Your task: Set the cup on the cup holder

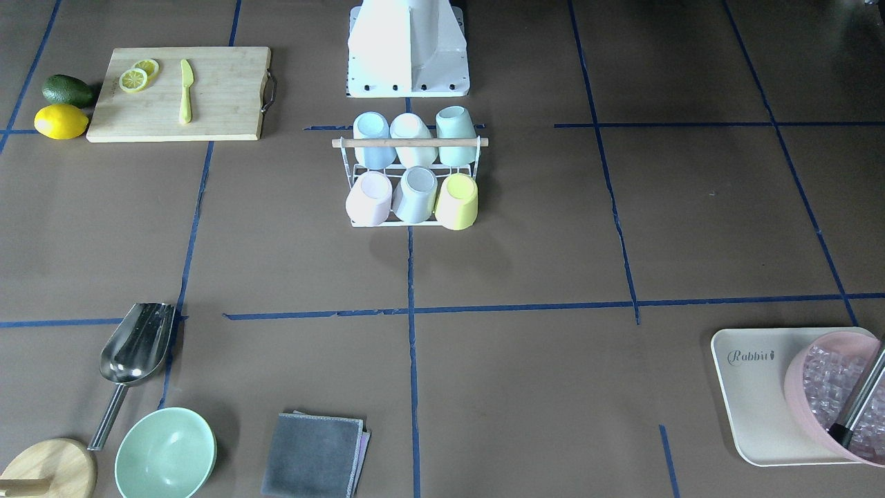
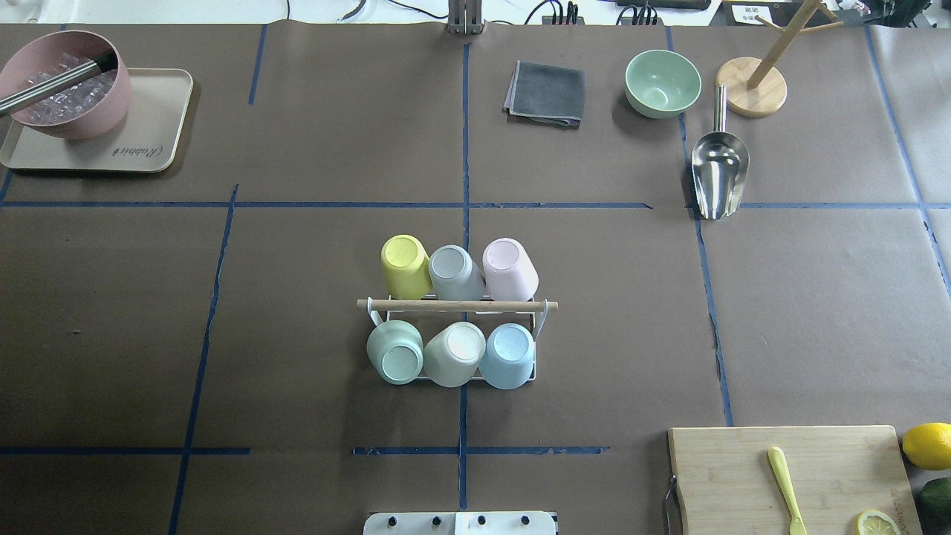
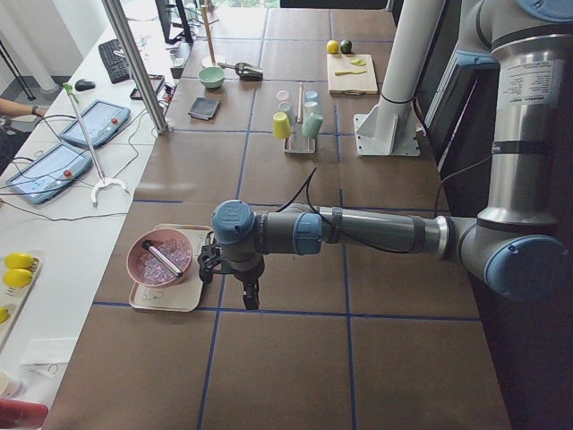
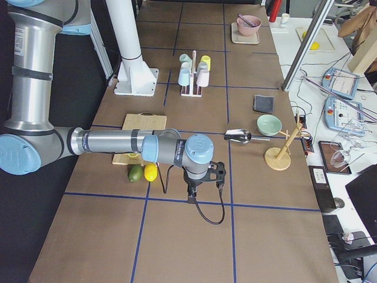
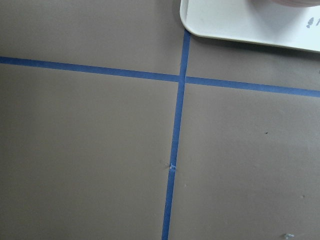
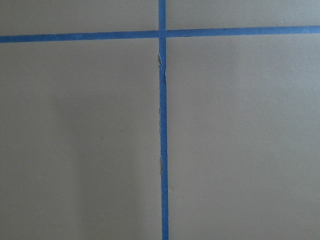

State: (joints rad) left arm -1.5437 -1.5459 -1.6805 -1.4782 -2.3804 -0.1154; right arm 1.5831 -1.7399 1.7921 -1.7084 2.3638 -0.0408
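The cup holder, a white wire rack with a wooden rod on top, stands mid-table near the robot base; it also shows in the front-facing view. Several pastel cups sit upside down on its prongs in two rows, among them a yellow cup and a blue cup. My left gripper hangs over the table beside the tray, far from the rack. My right gripper hangs near the lemon, also far from it. Both show only in the side views, so I cannot tell whether they are open or shut.
A beige tray carries a pink bowl of ice. A grey cloth, green bowl, metal scoop and wooden stand lie at the far side. A cutting board, lemon and avocado lie near right.
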